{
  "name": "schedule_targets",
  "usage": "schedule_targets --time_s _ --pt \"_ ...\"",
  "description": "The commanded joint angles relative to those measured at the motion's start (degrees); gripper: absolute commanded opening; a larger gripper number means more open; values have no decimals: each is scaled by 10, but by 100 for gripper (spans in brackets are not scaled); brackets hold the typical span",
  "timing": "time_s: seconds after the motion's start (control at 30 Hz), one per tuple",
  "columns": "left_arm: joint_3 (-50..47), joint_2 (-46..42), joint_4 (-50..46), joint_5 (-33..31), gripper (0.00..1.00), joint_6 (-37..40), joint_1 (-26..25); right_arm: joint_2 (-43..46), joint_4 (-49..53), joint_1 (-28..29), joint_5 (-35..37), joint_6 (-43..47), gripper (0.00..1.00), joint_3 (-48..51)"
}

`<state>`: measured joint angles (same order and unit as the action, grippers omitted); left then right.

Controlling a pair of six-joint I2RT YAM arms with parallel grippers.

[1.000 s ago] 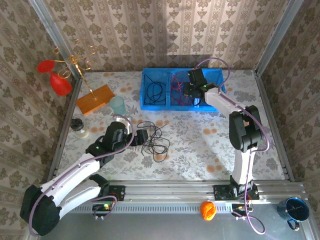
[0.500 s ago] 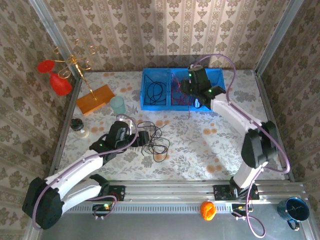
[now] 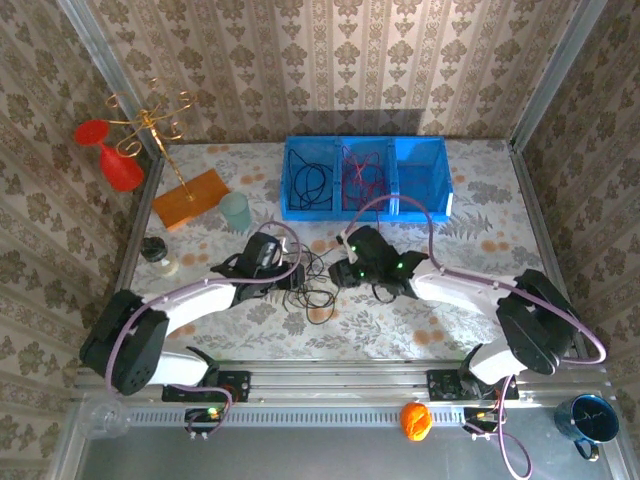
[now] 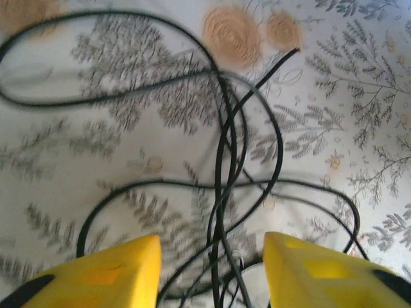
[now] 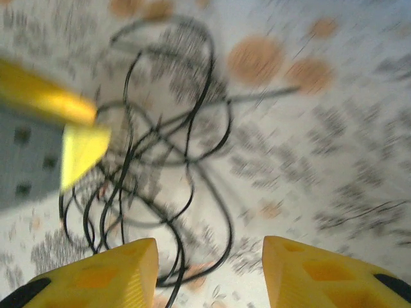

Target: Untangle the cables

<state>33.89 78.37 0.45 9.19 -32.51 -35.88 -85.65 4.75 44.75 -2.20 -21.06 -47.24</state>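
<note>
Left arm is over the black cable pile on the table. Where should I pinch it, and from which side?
Likely the straight stretch just behind the free end, with the left gripper coming straight down, jaws across it. That stretch lies flat on the table, clear of crossings; the middle bunch of black cables would lift several strands together.
</note>
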Motion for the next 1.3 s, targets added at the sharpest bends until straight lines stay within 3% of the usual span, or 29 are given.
schedule_targets --time_s 0.0,0.13,0.23,0.47,0.57,0.73,0.77,1.1,1.27 --pt "22 32 50 -6 45 15 13 -23 -66 9 -50 2 52 18" --pt "41 80 71 16 42 16 25 -59 -81 14 -57 24 56 10" --pt "48 100 74 25 29 14 29 -92 -87 14 -47 35 57 -13" --pt "39 81 63 33 13 15 30 -151 -104 16 -35 48 51 -64" --pt "33 58 49 36 8 19 30 -166 -108 16 -37 51 38 -80" --pt "27 6 13 36 0 27 30 -152 -125 17 -25 40 3 -63" --pt "26 -6 5 36 0 29 30 -143 -131 17 -18 38 0 -53" --pt "30 -159 -92 23 0 44 30 -68 -137 12 47 21 0 11" --pt "77 -225 -171 8 0 67 31 -34 -132 -37 65 -25 0 50"
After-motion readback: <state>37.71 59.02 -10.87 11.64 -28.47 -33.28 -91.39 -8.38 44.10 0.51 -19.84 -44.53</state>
